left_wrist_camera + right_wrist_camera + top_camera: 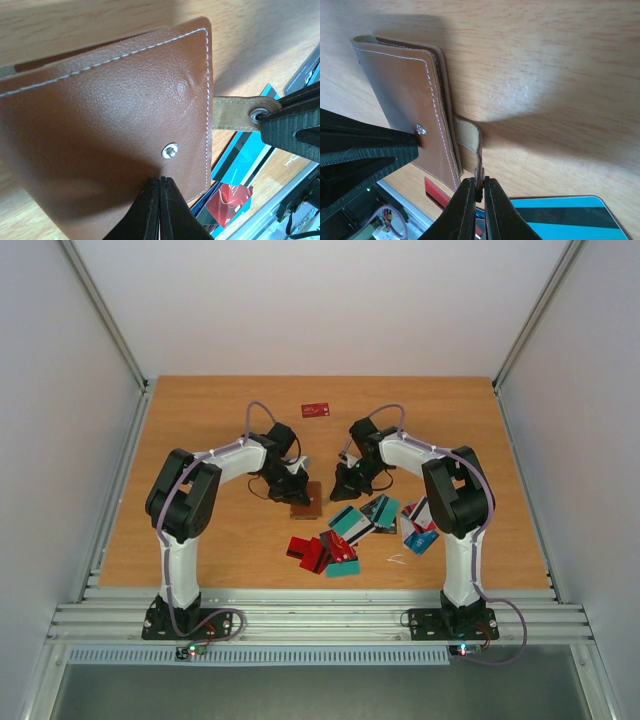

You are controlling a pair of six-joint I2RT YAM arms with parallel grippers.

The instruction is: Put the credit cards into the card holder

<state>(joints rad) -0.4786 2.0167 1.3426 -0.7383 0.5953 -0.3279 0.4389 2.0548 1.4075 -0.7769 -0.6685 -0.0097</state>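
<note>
Right pincer point(479, 186) clamps the strap point(467, 135) beyond the card holder point(400, 90) edge; left pincer point(160, 182), closed, presses its face.

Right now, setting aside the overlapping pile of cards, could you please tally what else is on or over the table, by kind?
Card holder: 1
Red card lying apart: 1
Grippers: 2, the left gripper and the right gripper
Total: 4
</note>
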